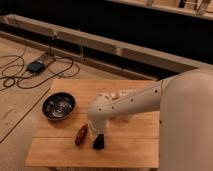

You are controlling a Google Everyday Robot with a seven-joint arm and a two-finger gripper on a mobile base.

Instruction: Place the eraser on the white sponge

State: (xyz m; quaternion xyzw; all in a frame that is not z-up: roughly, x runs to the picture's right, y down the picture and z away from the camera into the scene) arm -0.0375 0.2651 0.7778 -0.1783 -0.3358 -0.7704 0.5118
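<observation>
The black shape over the wooden table (pixel 130 145), near the front middle, is my gripper's fingers. My gripper (pixel 98 131) hangs at the end of the white arm (pixel 130 102), over the table just right of the reddish-brown object, pointing down. The fingers show below the arm's end. The white sponge is out of sight, probably hidden behind the arm.
A reddish-brown elongated object (pixel 81 134) lies just left of my gripper. A metal bowl (pixel 58 106) sits at the table's left. Cables and a dark box (pixel 36 66) lie on the floor to the far left. The table's front edge is close to my gripper.
</observation>
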